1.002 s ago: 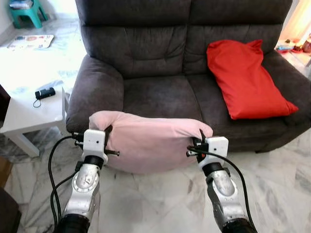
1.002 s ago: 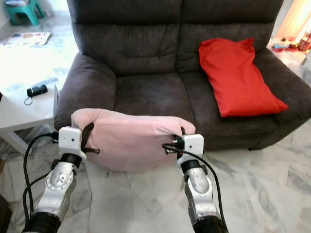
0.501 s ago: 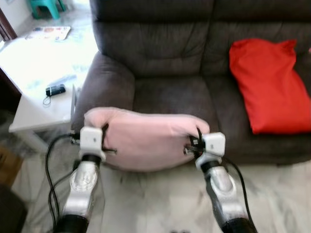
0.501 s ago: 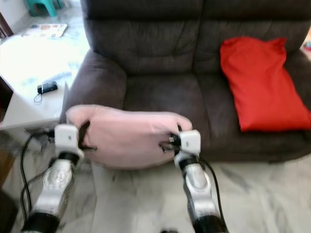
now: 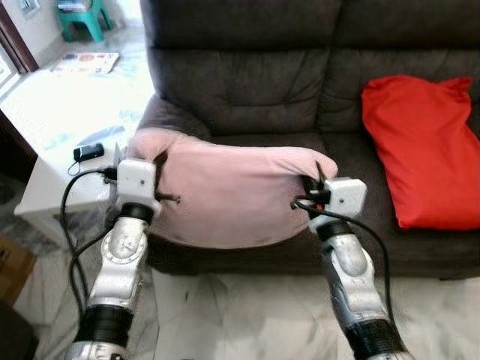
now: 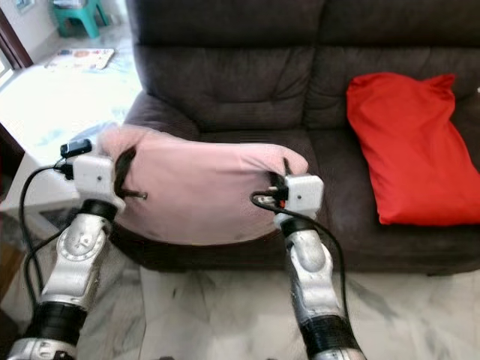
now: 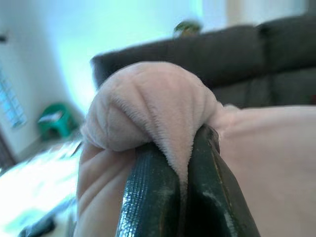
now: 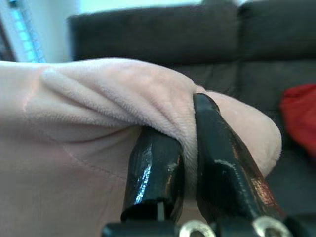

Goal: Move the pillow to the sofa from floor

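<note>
- Room: a marble floor (image 5: 247, 315) lay before the dark grey sofa (image 5: 255, 82); a white bench (image 5: 52, 180) stood at its left.
- Red cushion (image 5: 420, 146) occupied the right seat.
- Pink pillow (image 5: 232, 191) hung off the floor, before the left seat's front edge.
- Left gripper (image 7: 182, 163) and right gripper (image 8: 190, 143) each pinched a pillow corner.
- Step: carrying; next, judged, forward over the seat, then release.

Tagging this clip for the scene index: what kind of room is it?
Most likely a home living room: a dark sofa with a red cushion, a white side table beside it, and a marble-tiled floor.
</note>
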### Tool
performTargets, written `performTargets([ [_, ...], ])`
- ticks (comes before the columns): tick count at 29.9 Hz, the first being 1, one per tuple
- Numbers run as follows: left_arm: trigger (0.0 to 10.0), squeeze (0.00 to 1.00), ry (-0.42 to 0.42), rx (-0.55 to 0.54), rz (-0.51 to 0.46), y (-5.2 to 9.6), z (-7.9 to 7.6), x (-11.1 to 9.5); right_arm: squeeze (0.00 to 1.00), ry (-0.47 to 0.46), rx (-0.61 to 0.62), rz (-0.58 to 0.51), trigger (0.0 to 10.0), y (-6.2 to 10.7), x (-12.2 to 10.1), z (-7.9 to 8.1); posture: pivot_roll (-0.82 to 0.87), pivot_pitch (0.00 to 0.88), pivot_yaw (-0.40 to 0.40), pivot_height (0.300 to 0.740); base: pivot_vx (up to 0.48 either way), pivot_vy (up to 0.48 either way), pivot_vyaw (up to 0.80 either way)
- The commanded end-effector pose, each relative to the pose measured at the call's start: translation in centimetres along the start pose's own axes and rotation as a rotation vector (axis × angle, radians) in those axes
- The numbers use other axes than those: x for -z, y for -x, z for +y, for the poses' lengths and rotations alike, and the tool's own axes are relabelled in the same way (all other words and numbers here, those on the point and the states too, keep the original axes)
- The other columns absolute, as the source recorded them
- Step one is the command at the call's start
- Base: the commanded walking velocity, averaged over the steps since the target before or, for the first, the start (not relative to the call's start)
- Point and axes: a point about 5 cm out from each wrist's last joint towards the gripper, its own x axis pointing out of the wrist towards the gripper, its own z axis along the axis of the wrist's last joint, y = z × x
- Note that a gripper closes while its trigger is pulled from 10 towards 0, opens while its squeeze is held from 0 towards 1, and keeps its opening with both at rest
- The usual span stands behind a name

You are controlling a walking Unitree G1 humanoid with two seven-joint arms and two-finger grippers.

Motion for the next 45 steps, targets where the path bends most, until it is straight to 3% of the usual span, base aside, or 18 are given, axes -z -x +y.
performTargets([
  [1, 10.0, 0.0, -0.001, -0.026, -0.029, -0.4, 1.2, -1.0, 0.0, -0.02, 0.018, -0.126, 10.0, -1.1, -2.8, 0.2, 0.09, 0.102, -0.01, 0.74, 0.341, 0.0, 0.0],
  [31, 10.0, 0.0, 0.024, -0.024, 0.057, 0.3, 1.4, 0.1, 0.0, -0.028, -0.002, -0.066, 10.0, -0.6, -2.3, 0.6, 0.08, 0.108, -0.015, 0.74, 0.343, 0.0, 0.0],
  [45, 10.0, 0.0, 0.065, -0.05, 0.179, 2.0, 1.3, 2.9, 0.0, -0.032, 0.011, -0.01, 10.0, -0.3, -1.3, 0.3, 0.08, 0.106, -0.019, 0.74, 0.091, 0.0, 0.0],
])
